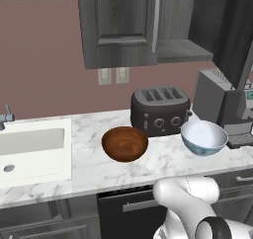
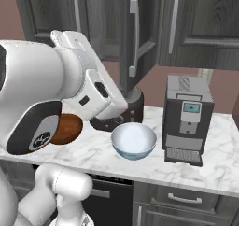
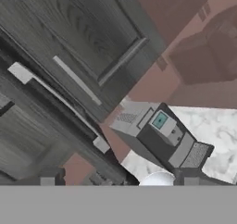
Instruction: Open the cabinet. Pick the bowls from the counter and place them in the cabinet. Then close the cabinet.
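The cabinet (image 1: 118, 28) hangs above the counter (image 1: 94, 166). Its right door (image 1: 237, 30) stands swung out, baring the grey inner shelf (image 1: 184, 50). In the right base view that door (image 2: 122, 38) is nearly edge-on, its silver handle (image 2: 134, 38) just beyond my hand. On the marble sit the reddish-brown wooden bowl (image 1: 124, 143) and the white, blue-patterned bowl (image 1: 203, 137), each upright. My gripper (image 3: 118, 181) is open with nothing between its fingertips (image 3: 47, 180). It faces the door's long handle (image 3: 60, 100). The white bowl (image 3: 157, 178) peeks in below. My arm hides part of the wooden bowl (image 2: 70, 128).
A dark four-slot toaster (image 1: 160, 109) stands behind the bowls, against the wall. A grey coffee machine (image 2: 186, 120) occupies the counter's right end. The white sink (image 1: 29, 151) with its faucet lies at the left. Dark drawer fronts (image 2: 182, 199) run below the counter's edge.
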